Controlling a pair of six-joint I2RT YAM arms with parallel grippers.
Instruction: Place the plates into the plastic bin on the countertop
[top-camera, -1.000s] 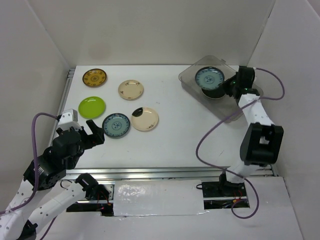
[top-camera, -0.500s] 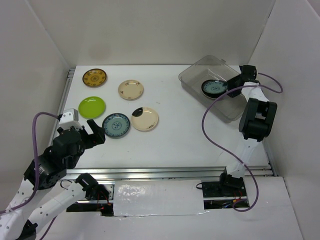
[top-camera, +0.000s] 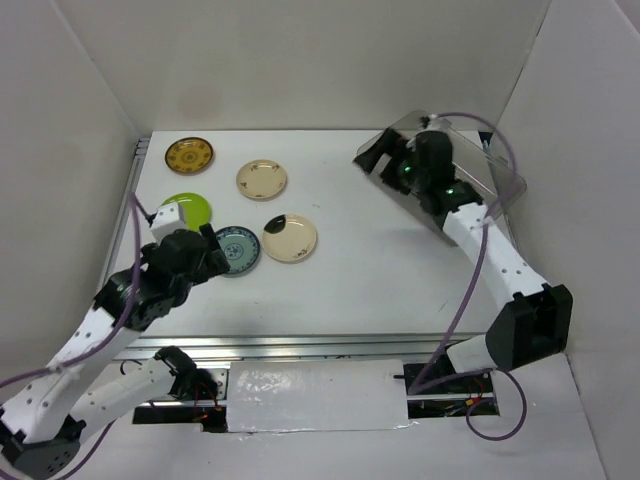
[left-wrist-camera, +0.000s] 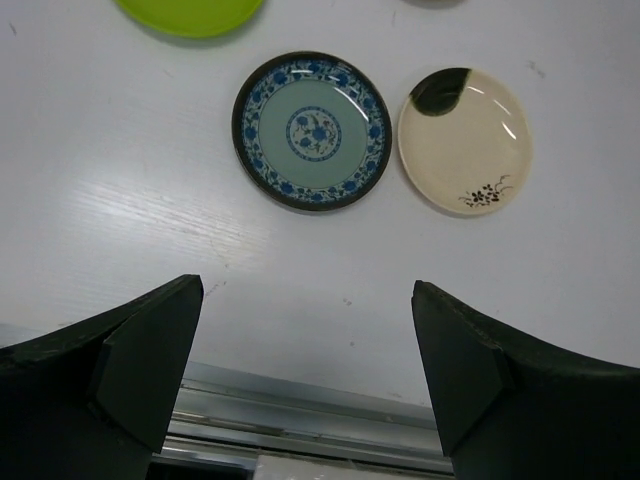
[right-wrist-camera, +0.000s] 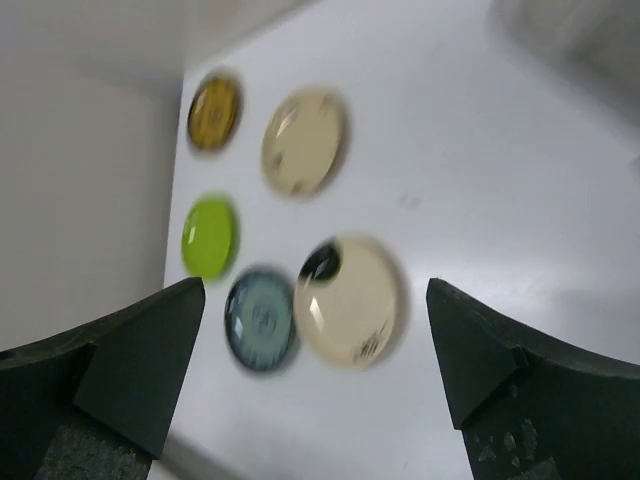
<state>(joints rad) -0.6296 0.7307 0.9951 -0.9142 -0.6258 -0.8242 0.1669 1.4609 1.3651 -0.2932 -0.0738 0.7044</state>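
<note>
Five plates lie on the white countertop (top-camera: 350, 270): mustard (top-camera: 189, 155), cream (top-camera: 262, 180), lime green (top-camera: 190, 207), blue-green patterned (top-camera: 240, 250) and cream with a black patch (top-camera: 290, 238). My left gripper (top-camera: 212, 250) is open and empty at the blue-green plate's near-left edge; its wrist view shows that plate (left-wrist-camera: 312, 131) and the patched one (left-wrist-camera: 465, 141) ahead of it. My right gripper (top-camera: 385, 158) is open and empty over the left end of the clear plastic bin (top-camera: 497, 172). The right arm hides the bin's inside. The right wrist view, blurred, shows the patched plate (right-wrist-camera: 350, 300) and blue-green plate (right-wrist-camera: 260, 320).
White walls close in the table on three sides. A metal rail (top-camera: 330, 345) runs along the near edge, also seen in the left wrist view (left-wrist-camera: 300, 410). Purple cables hang off both arms. The lime plate (left-wrist-camera: 190, 12) sits just beyond the left gripper.
My right gripper has opened, left the blue-green plate in the bin and swung left over the bin's left end. My left arm has lowered slightly by the blue-green plate on the table.
</note>
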